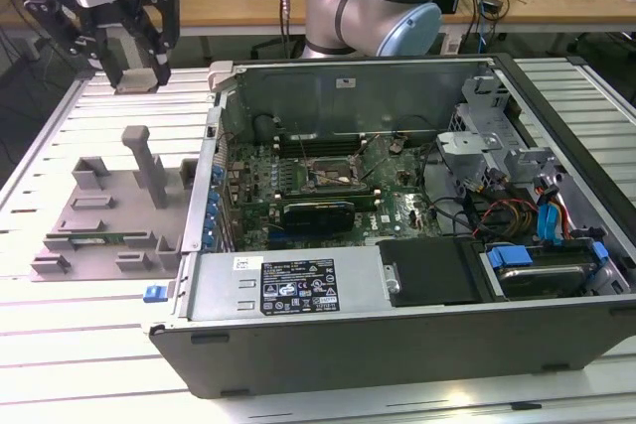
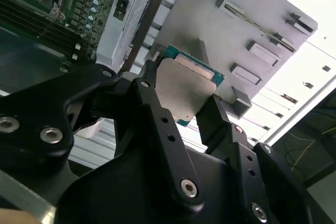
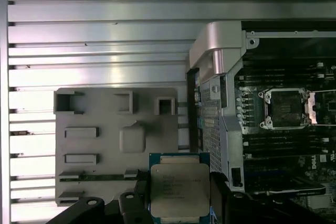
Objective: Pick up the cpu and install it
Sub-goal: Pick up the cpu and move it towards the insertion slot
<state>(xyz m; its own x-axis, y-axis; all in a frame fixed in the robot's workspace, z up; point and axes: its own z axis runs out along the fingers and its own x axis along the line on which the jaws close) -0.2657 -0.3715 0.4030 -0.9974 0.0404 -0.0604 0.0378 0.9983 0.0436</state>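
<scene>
Silver-topped cpu (image 3: 179, 190) pinched flat in the gripper (image 1: 132, 62), jaws closed on its edges.
Open computer case (image 1: 397, 345) off to the gripper's side, toward the exterior view's right; grey fixture (image 1: 109, 235) on the desk (image 1: 79, 345) below the gripper; socket (image 3: 286, 109) inside the case, well apart from the cpu.

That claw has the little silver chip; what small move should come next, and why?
Probably a sideways carry toward the open computer case: the black gripper holds the flat square silver-topped cpu over the grey plastic tray, apart from the metal-framed motherboard socket.
</scene>
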